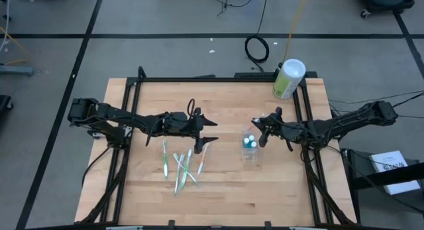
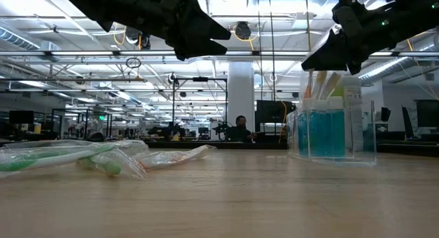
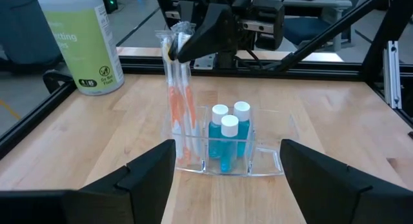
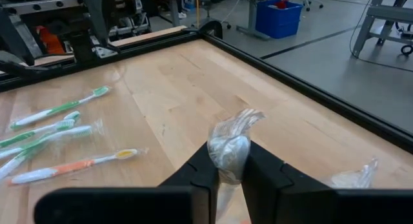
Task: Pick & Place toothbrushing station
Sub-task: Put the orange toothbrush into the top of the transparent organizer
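Note:
A clear plastic holder [image 1: 250, 150] stands right of the table's middle, with three blue white-capped bottles [image 3: 227, 137] in it. My right gripper [image 1: 257, 132] is just above it, shut on a plastic-wrapped orange toothbrush [image 3: 181, 101] that stands upright in the holder's end compartment. Several wrapped green, white and orange toothbrushes [image 1: 182, 165] lie flat on the table left of the middle. My left gripper [image 1: 211, 130] is open and empty in the air above them, facing the holder. My right gripper pinches the crinkled top end of the toothbrush's plastic wrap [image 4: 230, 143] between its two fingers. The fingers slant down from the table's right side. The toothbrush hangs upright below them, its lower end [image 3: 187, 153] inside the holder's compartment.
A pale-green canister with a white lid [image 1: 289, 77] stands at the far right corner. A black frame [image 1: 218, 78] runs round the wooden table. Bare wood lies between the toothbrush pile and the holder and along the near edge.

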`<state>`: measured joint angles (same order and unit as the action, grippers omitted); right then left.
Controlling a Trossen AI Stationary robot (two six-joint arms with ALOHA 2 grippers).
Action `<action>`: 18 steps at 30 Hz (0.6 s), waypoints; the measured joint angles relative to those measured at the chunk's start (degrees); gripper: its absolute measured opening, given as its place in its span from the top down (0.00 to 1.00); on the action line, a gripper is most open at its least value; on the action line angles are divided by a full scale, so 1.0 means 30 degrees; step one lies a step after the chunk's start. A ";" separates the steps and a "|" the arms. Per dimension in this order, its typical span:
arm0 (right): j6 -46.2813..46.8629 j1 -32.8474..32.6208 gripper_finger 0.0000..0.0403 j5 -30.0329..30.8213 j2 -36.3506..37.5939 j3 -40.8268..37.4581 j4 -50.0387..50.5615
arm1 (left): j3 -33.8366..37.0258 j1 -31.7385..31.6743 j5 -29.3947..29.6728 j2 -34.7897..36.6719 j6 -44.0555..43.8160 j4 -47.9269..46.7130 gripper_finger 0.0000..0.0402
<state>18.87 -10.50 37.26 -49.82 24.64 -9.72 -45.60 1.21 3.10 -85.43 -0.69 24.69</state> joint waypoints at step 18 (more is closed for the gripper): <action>-0.1129 0.0000 0.73 -0.0001 0.0649 -0.0022 -0.1793 | 0.0007 0.0000 -0.0001 0.0000 -0.0012 -0.0071 0.30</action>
<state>15.48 -10.50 37.26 -47.88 24.58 -15.10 -45.58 1.21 3.09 -85.43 -0.73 24.48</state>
